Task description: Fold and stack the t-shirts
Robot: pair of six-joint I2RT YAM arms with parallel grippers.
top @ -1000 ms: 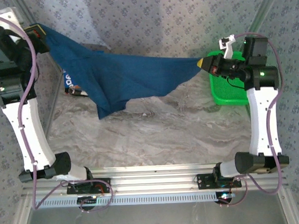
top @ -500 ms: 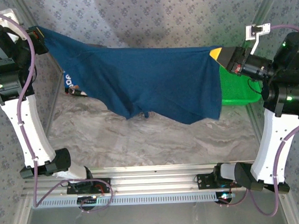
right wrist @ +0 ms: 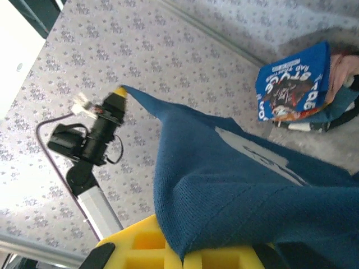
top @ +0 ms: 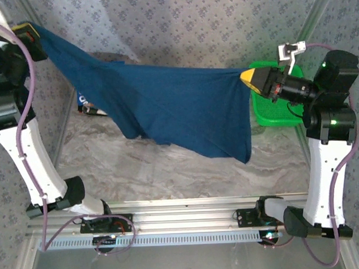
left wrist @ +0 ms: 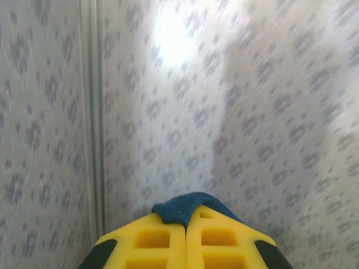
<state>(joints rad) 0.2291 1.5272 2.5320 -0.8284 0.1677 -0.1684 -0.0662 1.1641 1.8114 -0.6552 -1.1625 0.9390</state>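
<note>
The shirt (top: 178,105) is soft, light and floppy, so the left end effector (top: 33,33) at 10 o'clock and the right end effector (top: 249,78) at 2 pinch its edges.

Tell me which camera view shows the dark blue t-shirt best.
Top external: the whole dark t-shirt hangs stretched between left gripper and right gripper. Left wrist shows a pinched tuft; right wrist, a close fold.

Top external: mounted high behind arm bases (top: 106,222), aimed down over table (top: 169,164); full span from left gripper (top: 31,30) to right gripper (top: 248,78) covered. Left wrist: set just behind own fingertips (left wrist: 157,241), faced at patterned wall (left wrist: 252,112), close. Right wrist: faced past own fingertips (right wrist: 140,242) toward left gripper. Navy t-shirt (top: 178,105) shared by all three.
</note>
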